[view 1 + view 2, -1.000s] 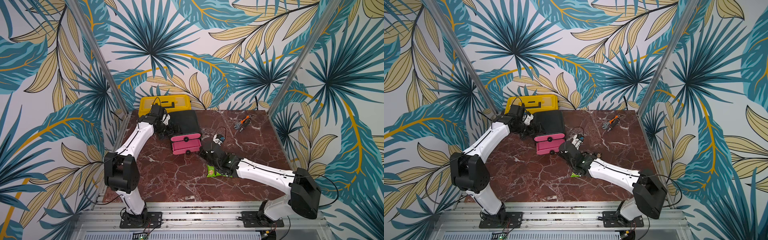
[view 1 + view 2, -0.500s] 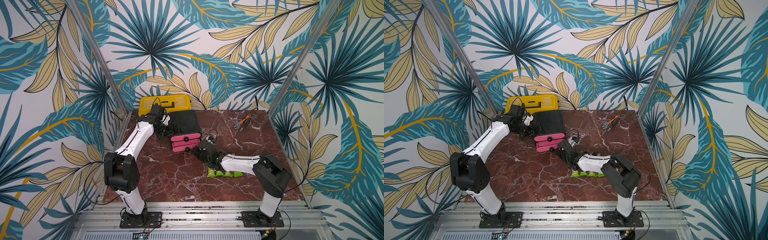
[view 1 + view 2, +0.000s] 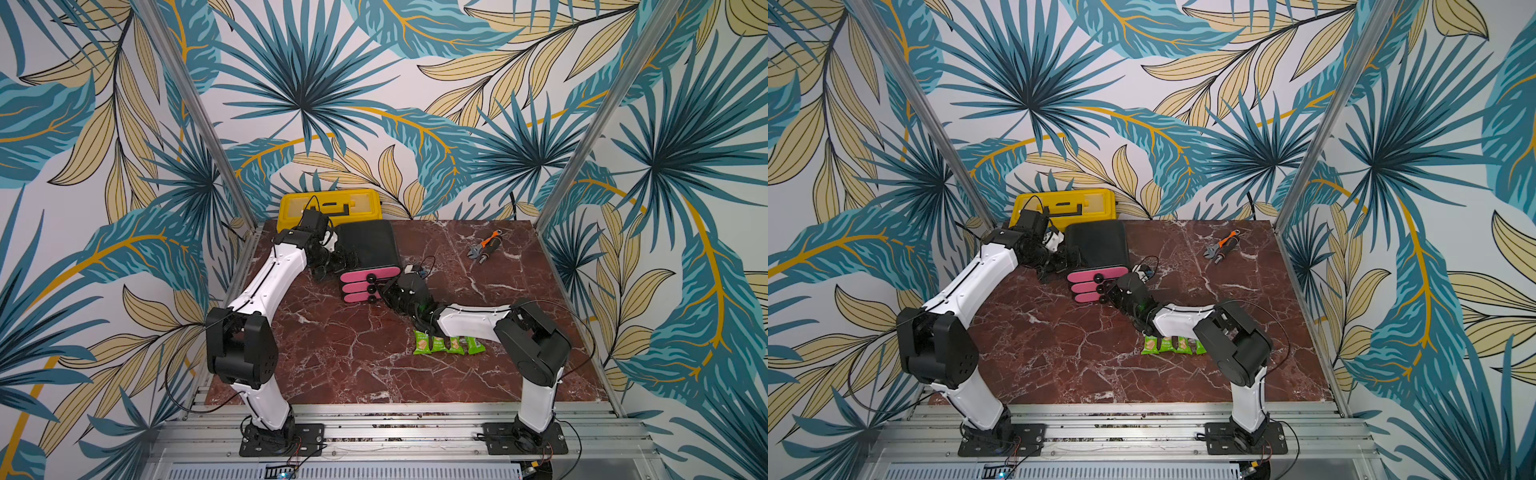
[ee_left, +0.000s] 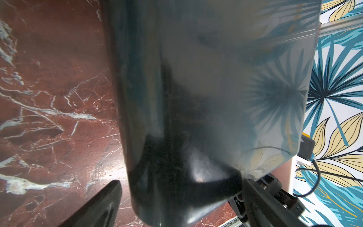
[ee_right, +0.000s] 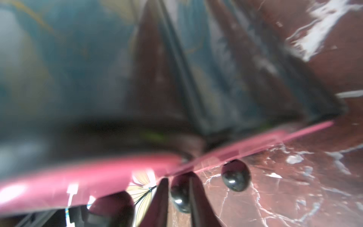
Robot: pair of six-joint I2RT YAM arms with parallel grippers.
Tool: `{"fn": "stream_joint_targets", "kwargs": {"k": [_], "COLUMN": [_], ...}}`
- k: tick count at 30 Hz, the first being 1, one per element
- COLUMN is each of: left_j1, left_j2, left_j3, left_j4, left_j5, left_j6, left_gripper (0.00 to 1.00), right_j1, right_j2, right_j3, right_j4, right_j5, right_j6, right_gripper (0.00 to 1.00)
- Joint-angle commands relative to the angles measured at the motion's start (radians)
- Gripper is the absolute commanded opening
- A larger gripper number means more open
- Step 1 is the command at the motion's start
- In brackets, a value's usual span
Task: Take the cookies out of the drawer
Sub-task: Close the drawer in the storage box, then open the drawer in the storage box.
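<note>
A dark red marble counter [image 3: 332, 357] is seen from above, with two white-and-black robot arms mounted along its front edge.

In the front half of the counter, right of centre, four green cookie packets [image 3: 449, 345] lie flat in a tight row, side by side, parallel to the front edge. Each shows a tan biscuit picture. The right arm's forearm passes just above the row and hides its far edge in both top views.

Beyond the packets, near the middle of the counter, the right gripper [image 3: 380, 291] reaches the front of a small black drawer unit [image 3: 368, 249]. The unit has three pink drawer fronts [image 3: 357, 286] stacked one above another, each with a black knob. In the blurred right wrist view the jaws stand narrowly apart with one knob [image 5: 179, 196] filling the gap between them. I cannot tell whether they pinch it. A second knob [image 5: 235, 177] sits beside them.

The left gripper [image 3: 338, 262] is at the unit's left side, toward the back left corner. In the left wrist view its jaws are spread wide, one finger [image 4: 102, 204] on each side of the unit's glossy black body. A sliver of counter shows between that finger and the unit.

At the back left corner a yellow case [image 3: 330, 203] stands against the leaf-patterned wall. Toward the back right corner an orange-handled tool [image 3: 484, 247] lies right beside a dark-handled one, well apart from everything else.
</note>
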Motion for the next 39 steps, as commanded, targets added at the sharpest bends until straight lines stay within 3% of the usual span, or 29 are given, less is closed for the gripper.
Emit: {"fn": "stream_joint_targets", "kwargs": {"k": [1, 6, 9, 31, 39], "left_j1": [-0.001, -0.001, -0.002, -0.001, -0.001], "left_j2": [-0.030, -0.032, -0.034, -0.049, -0.057], "left_j3": [0.025, -0.012, -0.038, -0.047, -0.046], "left_j4": [-0.019, 0.067, 0.125, 0.038, 0.004], "left_j5": [-0.013, 0.057, 0.107, 0.084, 0.056], "left_j6": [0.002, -0.021, -0.052, 0.016, 0.056], "left_gripper": [1.00, 1.00, 1.00, 1.00, 1.00], "right_j1": [-0.002, 0.012, 0.014, 0.044, 0.044], "right_j2": [-0.068, -0.051, 0.018, 0.264, 0.312], "right_j3": [-0.090, -0.159, -0.139, 0.006, 0.075], "right_j4": [0.055, 0.151, 0.214, 0.290, 0.265], "right_j5": [0.045, 0.022, -0.013, 0.042, 0.041], "right_j6": [0.008, -0.019, -0.033, 0.024, 0.032], "right_gripper": [0.36, 0.50, 0.52, 0.53, 0.44]}}
